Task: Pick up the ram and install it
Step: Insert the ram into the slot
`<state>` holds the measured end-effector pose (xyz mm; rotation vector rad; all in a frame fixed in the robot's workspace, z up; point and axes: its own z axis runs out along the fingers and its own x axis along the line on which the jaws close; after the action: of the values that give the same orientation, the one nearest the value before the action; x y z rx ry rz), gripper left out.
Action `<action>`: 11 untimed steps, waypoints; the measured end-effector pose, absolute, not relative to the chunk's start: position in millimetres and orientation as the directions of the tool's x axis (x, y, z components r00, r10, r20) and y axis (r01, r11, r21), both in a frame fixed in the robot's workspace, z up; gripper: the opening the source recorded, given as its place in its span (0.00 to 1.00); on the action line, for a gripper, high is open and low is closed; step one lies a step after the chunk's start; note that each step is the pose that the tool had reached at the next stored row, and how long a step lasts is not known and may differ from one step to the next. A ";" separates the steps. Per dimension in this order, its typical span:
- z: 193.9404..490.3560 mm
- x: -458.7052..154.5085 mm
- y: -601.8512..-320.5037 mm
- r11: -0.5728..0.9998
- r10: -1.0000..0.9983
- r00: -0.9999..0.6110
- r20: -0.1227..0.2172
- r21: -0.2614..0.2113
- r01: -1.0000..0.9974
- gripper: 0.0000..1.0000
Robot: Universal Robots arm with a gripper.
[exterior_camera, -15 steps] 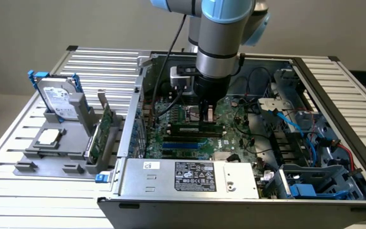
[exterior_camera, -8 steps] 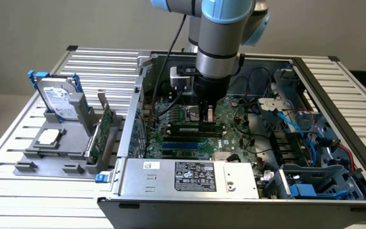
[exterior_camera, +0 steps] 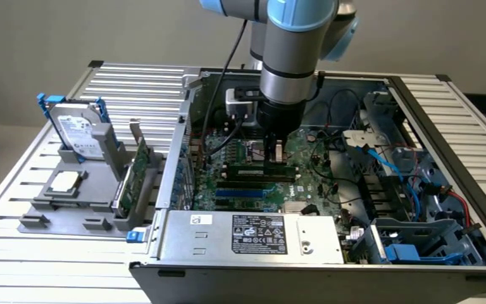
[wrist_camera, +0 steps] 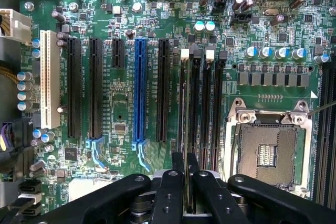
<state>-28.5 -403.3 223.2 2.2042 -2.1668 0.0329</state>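
Observation:
The ram (wrist_camera: pixel 184 129) shows edge-on as a thin strip between my two black fingers. My gripper (wrist_camera: pixel 185 167) is shut on its upper edge. The stick runs lengthwise along the first of the long black memory slots (wrist_camera: pixel 195 103), lined up with it; whether it touches the slot I cannot tell. In the exterior view my gripper (exterior_camera: pixel 275 152) reaches straight down into the open computer case (exterior_camera: pixel 175 190), low over the motherboard (exterior_camera: pixel 319 183) at the memory slots.
A blue expansion slot (wrist_camera: pixel 139 93) and black ones lie beside the memory slots, with the CPU socket (wrist_camera: pixel 268 156) on the other side. A tall green card (exterior_camera: pixel 142 171) and a hard drive (exterior_camera: pixel 83 136) stand in a grey holder at the exterior view's left. Cables (exterior_camera: pixel 378 158) crowd the case's right.

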 end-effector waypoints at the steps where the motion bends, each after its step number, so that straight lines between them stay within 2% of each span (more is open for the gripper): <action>1: 223.3 -28.5 -403.3 -0.017 -0.999 0.018 0.051 0.022 -1.000 0.14; 11: 220.5 -28.6 -403.2 -0.018 -0.998 0.019 0.052 0.024 -1.000 0.14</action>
<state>-28.6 -403.2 220.5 2.2039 -2.1631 0.0307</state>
